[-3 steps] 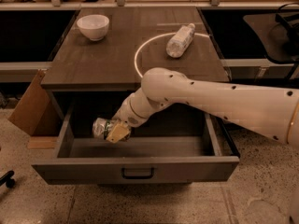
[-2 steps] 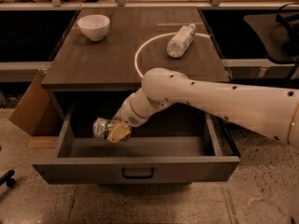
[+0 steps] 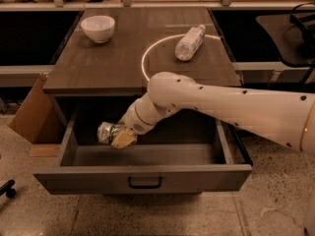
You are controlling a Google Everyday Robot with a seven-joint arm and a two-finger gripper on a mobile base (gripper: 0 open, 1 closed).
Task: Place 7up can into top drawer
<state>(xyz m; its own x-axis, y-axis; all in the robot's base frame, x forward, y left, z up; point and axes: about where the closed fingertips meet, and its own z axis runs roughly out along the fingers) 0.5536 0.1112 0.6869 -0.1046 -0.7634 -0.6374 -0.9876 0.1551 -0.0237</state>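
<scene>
The top drawer [image 3: 142,178] is pulled open below the dark tabletop, its dark pull handle [image 3: 145,182] at the front centre. My gripper [image 3: 118,135] reaches down into the left part of the drawer and is opening to let go of the 7up can [image 3: 106,132]. The can is silvery with a green band, lies sideways and points left. It is just above the drawer floor. The white arm comes in from the right and crosses over the drawer.
On the tabletop a white bowl [image 3: 98,28] stands at the back left and a clear plastic bottle [image 3: 189,42] lies inside a white circle at the right. A cardboard box [image 3: 32,111] leans to the left of the cabinet.
</scene>
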